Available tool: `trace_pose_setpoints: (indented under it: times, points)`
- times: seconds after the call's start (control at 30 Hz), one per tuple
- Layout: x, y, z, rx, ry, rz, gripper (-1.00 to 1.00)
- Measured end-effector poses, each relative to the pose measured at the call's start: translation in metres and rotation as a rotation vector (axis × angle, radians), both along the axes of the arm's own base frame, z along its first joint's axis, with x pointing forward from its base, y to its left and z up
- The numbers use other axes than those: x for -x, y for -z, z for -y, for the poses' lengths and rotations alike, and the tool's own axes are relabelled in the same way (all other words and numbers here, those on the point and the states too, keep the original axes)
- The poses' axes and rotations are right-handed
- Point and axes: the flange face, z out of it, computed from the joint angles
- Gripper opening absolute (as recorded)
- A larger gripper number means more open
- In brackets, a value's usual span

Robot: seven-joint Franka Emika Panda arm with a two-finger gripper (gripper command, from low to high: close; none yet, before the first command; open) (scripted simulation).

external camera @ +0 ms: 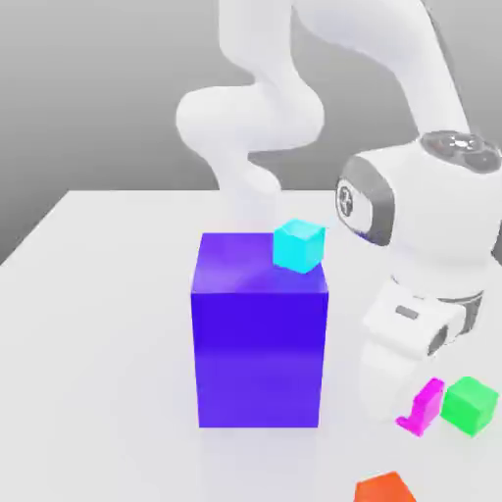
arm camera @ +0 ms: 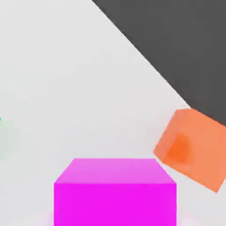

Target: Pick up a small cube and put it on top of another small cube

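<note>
Exterior view has the arm bent low at the near right of the white worktop [external camera: 88, 294], its hand reaching down to the small magenta-pink cube [external camera: 424, 407], which sits just beside a green cube [external camera: 469, 405] on that view's right. The jaws are drawn together as tightly as they go and, judging by the hand view, where the magenta cube [arm camera: 114, 192] lies directly below the hand and centred, they are clamped on it. An orange cube [arm camera: 190, 148] lies near it on the worktop, toward the near edge.

What the coming move turns on is where the landing spot lies from the held cube. A cyan cube [external camera: 298, 245] rests on the far right corner of the tall blue-purple block's [external camera: 260, 343] top, well above and to the exterior view's left of the hand. If that is the target, the carry must rise clear of the block's edge before travelling left; the green neighbour is much closer and level.
</note>
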Motion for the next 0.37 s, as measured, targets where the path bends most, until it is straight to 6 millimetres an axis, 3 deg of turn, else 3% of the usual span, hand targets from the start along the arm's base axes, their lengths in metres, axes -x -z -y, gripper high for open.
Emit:
trace_pose_setpoints:
  times: [0.1, 0.23, 0.27, 0.37]
  points:
    - [0.043, -0.002, -0.049, 0.005, -0.223, 0.007, -1.00]
    - [0.054, 0.040, -0.061, 0.007, -0.282, 0.010, -1.00]
    - [0.055, 0.052, -0.061, 0.007, -0.284, 0.010, 1.00]
    - [0.055, 0.052, -0.061, 0.007, -0.284, 0.010, 1.00]
